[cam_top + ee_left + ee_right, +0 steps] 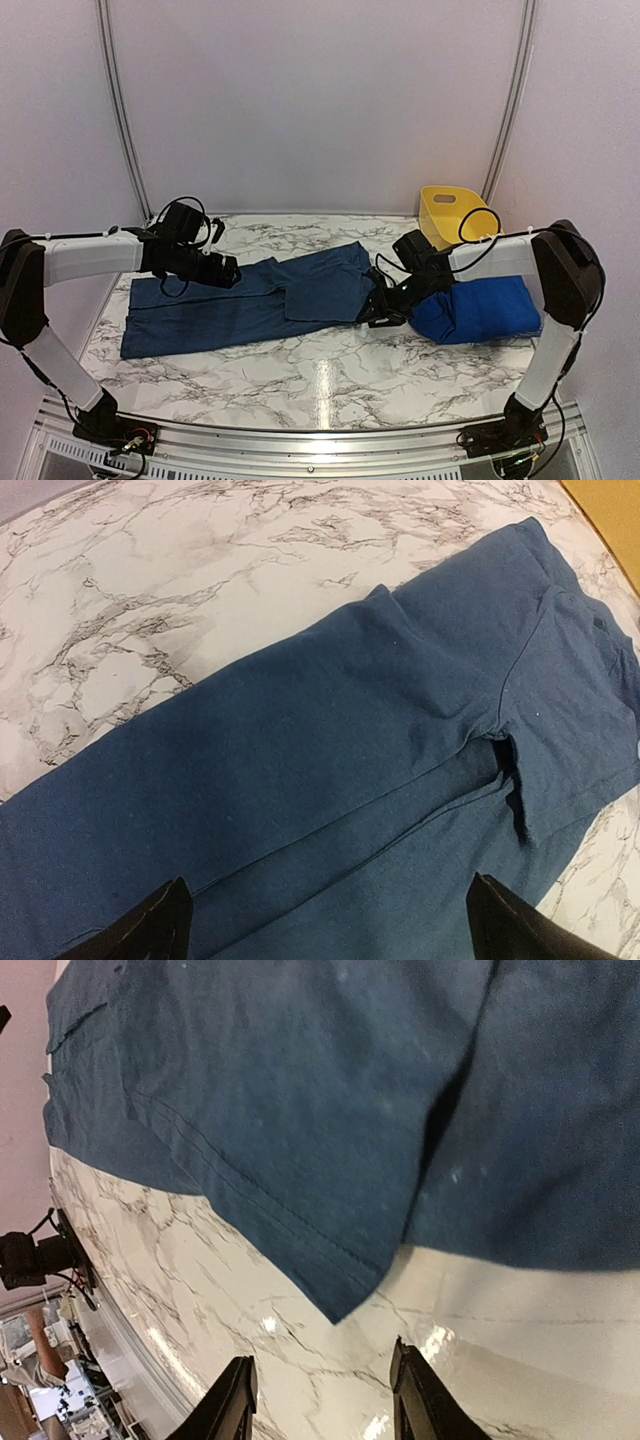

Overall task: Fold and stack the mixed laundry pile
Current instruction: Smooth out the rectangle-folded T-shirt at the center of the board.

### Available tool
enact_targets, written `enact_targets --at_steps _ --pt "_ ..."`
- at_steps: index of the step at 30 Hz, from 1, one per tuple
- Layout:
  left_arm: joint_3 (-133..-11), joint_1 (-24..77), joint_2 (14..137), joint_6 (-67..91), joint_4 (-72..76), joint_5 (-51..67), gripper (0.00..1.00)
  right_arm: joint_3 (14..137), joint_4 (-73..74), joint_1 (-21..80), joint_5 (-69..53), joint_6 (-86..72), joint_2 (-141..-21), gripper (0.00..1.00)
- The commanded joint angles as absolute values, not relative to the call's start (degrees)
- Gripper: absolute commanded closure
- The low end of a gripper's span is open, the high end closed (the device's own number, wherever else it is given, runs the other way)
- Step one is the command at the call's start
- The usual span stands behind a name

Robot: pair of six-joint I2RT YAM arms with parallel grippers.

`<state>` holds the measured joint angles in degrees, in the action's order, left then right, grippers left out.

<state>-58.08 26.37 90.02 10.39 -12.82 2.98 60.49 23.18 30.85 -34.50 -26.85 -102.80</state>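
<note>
The dark denim-blue garment (250, 300) lies spread flat across the marble table; it fills the left wrist view (330, 750) and the top of the right wrist view (300, 1080). A bright royal-blue garment (485, 310) lies bunched at the right. My left gripper (228, 272) hovers open over the denim garment's upper middle, its fingertips (150, 935) wide apart above the cloth. My right gripper (385, 312) is open and empty at the garment's right edge, its fingertips (235, 1400) over bare marble just short of a hemmed corner (345, 1295). No checked shirt is in view.
A yellow plastic tub (455, 215) stands at the back right, behind the right arm. The marble table (320, 375) has a metal rail along its near edge. White curtain walls close in the back and sides.
</note>
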Motion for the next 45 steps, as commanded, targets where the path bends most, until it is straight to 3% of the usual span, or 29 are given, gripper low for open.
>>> enact_targets --at_steps 1,8,12,17,19,30,45 --pt "-56.55 26.54 88.40 10.98 -11.43 2.47 0.01 60.19 14.21 31.16 -37.94 -32.48 -105.00 0.58" --pt "-56.07 26.54 87.61 10.26 -11.47 0.72 0.01 60.83 14.54 31.11 -36.54 -33.14 -107.58 0.61" --pt "-56.19 26.54 87.68 10.26 -11.43 1.80 0.01 60.97 13.94 31.09 -35.00 -33.36 -107.74 0.68" --pt "-55.99 26.54 87.60 9.98 -11.43 1.80 0.01 60.92 13.92 31.02 -34.31 -33.29 -107.62 0.94" --pt "-56.06 26.54 87.61 9.79 -11.43 1.54 0.01 60.70 13.91 31.03 -34.27 -32.80 -106.47 1.00" --pt "-56.77 26.54 88.50 9.17 -11.52 1.24 0.01 68.49 14.17 31.99 -36.84 -32.70 -106.01 1.00" --pt "-58.32 23.15 90.02 11.76 -13.09 -1.07 0.01 97.35 18.66 32.43 -37.59 -30.26 -131.35 0.98"
